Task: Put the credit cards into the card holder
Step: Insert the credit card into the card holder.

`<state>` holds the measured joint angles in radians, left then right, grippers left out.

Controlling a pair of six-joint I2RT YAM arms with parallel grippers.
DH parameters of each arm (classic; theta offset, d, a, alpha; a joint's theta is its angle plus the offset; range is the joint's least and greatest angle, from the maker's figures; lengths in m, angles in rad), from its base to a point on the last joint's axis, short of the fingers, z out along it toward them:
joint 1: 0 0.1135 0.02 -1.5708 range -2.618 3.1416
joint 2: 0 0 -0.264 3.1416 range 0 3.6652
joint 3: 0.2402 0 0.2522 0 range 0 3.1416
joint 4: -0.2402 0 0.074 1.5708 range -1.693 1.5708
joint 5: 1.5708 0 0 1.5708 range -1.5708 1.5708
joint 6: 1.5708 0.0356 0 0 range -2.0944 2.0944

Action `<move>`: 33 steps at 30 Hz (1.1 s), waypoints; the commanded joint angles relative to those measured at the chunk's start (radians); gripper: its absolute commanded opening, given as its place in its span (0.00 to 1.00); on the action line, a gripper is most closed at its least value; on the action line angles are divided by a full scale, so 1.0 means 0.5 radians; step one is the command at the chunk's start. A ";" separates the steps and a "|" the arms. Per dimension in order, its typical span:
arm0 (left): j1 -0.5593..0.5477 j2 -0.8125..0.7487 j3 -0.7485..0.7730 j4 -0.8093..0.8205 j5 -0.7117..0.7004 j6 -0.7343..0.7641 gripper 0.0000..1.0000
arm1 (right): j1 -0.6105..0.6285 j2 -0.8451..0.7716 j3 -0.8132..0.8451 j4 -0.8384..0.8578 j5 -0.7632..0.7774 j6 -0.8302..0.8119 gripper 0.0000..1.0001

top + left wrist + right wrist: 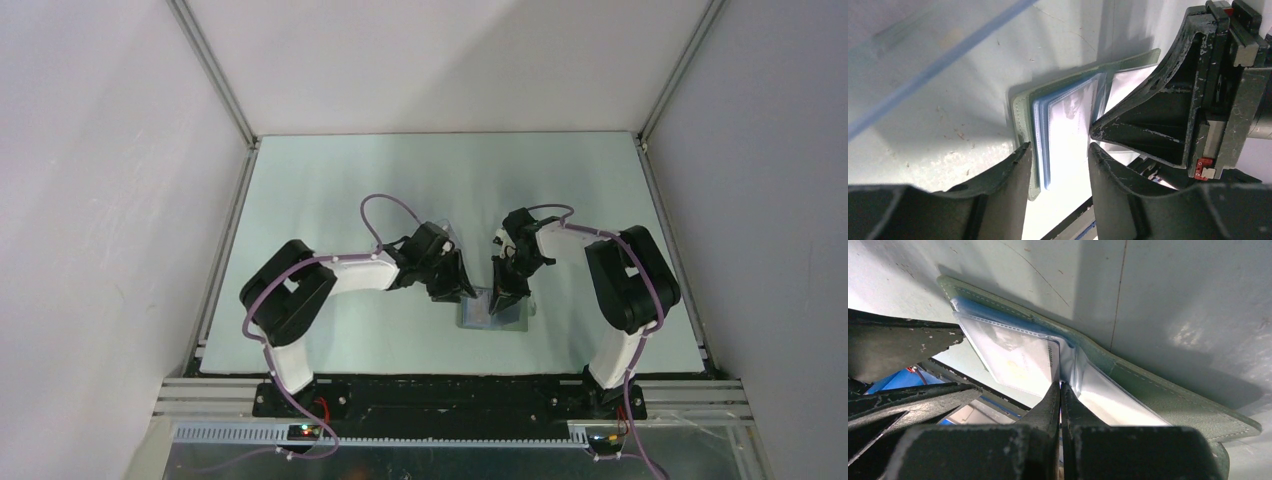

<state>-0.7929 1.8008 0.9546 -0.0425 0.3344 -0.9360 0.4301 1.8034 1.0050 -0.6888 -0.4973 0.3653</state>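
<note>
The card holder lies open and flat on the table between my two arms, its long axis running across from one gripper to the other. A pale credit card shows through one of its clear sleeves, directly ahead of my right gripper. That gripper's jaws are pressed together at the card's edge, though I cannot tell whether they pinch card or sleeve. My left gripper stands parted on the opposite side, straddling the sleeves' free edge. The right arm is nearer the card, which I judge must slide away from its fingertips, deeper into the sleeve.
</note>
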 commanded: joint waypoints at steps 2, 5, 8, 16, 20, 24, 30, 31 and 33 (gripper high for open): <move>-0.028 -0.127 0.109 -0.149 -0.134 0.108 0.50 | 0.014 0.058 0.023 0.018 0.074 -0.027 0.00; -0.041 -0.113 0.123 -0.147 -0.117 0.102 0.39 | 0.013 0.062 0.022 0.020 0.072 -0.032 0.00; -0.048 -0.061 0.150 -0.148 -0.072 0.109 0.34 | 0.012 0.067 0.022 0.021 0.067 -0.033 0.00; -0.073 0.038 0.163 -0.146 -0.065 0.124 0.37 | 0.014 0.066 0.023 0.019 0.060 -0.035 0.00; -0.088 0.093 0.164 -0.145 -0.064 0.132 0.36 | 0.012 0.068 0.024 0.018 0.054 -0.039 0.00; -0.106 0.109 0.170 -0.136 -0.052 0.132 0.33 | 0.014 0.070 0.021 0.016 0.055 -0.040 0.00; -0.117 0.046 0.193 -0.123 -0.033 0.124 0.21 | 0.017 0.062 0.021 0.019 0.042 -0.040 0.00; -0.119 0.018 0.196 -0.123 -0.032 0.119 0.21 | 0.017 0.054 0.023 0.019 0.039 -0.040 0.00; -0.125 -0.017 0.214 -0.121 -0.019 0.120 0.20 | 0.017 0.043 0.024 0.018 0.033 -0.038 0.00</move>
<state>-0.8333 1.8347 1.0130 -0.1188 0.2993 -0.8890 0.4301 1.8084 1.0084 -0.6914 -0.5053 0.3641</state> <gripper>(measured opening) 0.205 0.009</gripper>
